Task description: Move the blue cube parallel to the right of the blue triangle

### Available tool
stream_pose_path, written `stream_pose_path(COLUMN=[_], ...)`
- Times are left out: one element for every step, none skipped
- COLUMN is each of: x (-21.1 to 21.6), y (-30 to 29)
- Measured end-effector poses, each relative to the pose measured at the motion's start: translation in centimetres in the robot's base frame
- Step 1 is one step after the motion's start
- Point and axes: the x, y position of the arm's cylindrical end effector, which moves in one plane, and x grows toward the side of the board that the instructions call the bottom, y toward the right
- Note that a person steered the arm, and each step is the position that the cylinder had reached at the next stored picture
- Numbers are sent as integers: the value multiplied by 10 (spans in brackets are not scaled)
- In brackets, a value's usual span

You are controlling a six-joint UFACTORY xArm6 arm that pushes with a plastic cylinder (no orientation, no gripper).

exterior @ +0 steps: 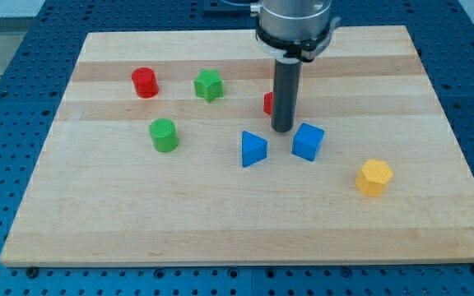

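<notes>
The blue cube (308, 141) sits on the wooden board (220, 222), just right of centre. The blue triangle (253, 149) lies a short way to its left, at about the same height in the view. My tip (282, 130) stands between the two blocks and slightly above them in the view, close to the cube's upper-left corner. I cannot tell whether it touches the cube.
A red block (268, 103) is partly hidden behind the rod. A red cylinder (145, 82) and a green star-shaped block (208, 85) lie at the upper left. A green cylinder (164, 135) is at the left. A yellow hexagonal block (374, 177) is at the lower right.
</notes>
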Motion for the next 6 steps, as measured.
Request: stream_pose_path(x=[39,45,40,22,14,19], y=[17,29,29,29,38,69])
